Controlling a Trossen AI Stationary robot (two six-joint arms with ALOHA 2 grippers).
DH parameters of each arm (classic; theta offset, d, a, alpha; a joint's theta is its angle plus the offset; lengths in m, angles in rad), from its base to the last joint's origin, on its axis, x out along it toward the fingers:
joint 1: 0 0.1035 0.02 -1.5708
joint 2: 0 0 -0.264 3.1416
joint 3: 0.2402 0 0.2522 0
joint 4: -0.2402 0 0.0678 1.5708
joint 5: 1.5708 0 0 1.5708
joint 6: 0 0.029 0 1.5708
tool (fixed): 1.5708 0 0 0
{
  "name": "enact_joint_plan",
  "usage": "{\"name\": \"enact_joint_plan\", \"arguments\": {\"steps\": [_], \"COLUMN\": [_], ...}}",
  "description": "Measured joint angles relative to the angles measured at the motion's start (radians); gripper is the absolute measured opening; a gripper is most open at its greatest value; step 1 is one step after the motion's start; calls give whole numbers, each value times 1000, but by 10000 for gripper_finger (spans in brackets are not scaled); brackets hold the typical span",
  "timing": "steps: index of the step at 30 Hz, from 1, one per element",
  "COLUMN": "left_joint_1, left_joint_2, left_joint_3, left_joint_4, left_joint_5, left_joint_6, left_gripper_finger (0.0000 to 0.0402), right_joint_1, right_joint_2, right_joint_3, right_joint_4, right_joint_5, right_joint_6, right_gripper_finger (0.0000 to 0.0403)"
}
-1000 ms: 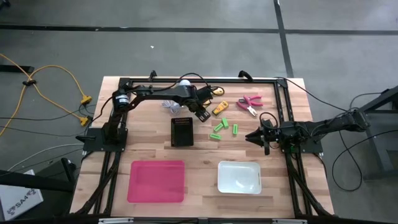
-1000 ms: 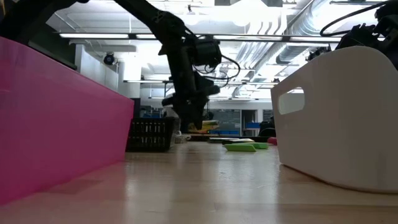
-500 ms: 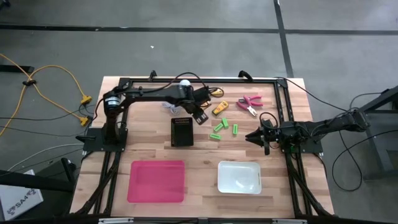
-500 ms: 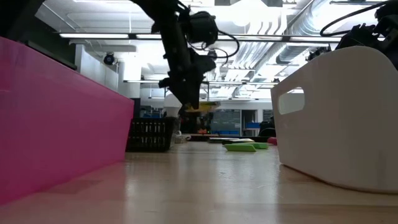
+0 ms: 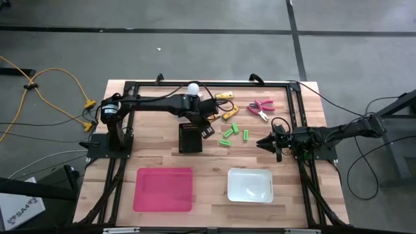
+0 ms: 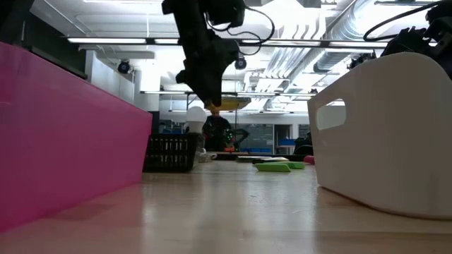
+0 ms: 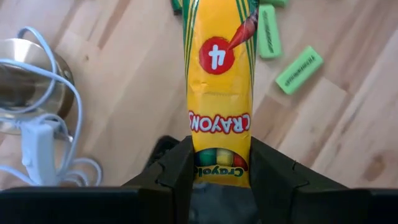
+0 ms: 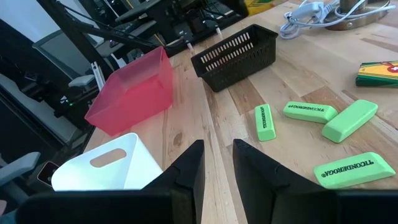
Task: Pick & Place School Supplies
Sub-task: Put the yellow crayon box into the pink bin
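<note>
Yellow crayon pack [image 7: 218,87] clamped in left tool [image 7: 219,163].

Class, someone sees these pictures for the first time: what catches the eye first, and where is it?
The left gripper holds a yellow crayon box in the air beside the black basket. Green erasers lie scattered at mid-table. Nearer the front sit a pink bin and a white bin.

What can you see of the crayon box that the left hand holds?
The crayon box is a slim yellow carton with green stripes, a red circle marked 4, the red word CRAYONS, and a window showing crayon tips. The left hand grips its window end between both fingers. It hangs above the wooden table, near the black basket.
</note>
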Motion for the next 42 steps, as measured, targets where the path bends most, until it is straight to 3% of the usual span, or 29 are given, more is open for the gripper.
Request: {"name": "enact_joint_plan", "arguments": {"steps": [15,25,42], "left_joint_1": [-135,-333,-653], "left_joint_2": [-79,-140,-136], "left_joint_3": [0,0,-1], "left_joint_4": [-111,-238,-374], "left_joint_5": [-42,-181,-261], "left_joint_6": [-80,-263,-658], "left_gripper_finger": [128,128,128], "right_joint_1": [0,0,0], "right_joint_2": [0,0,0], "right_joint_3": [0,0,0], "right_joint_4": [1,5,6], "right_joint_5": [0,0,0], "right_joint_6": [0,0,0], "right_gripper_finger": [72,72,72]}}
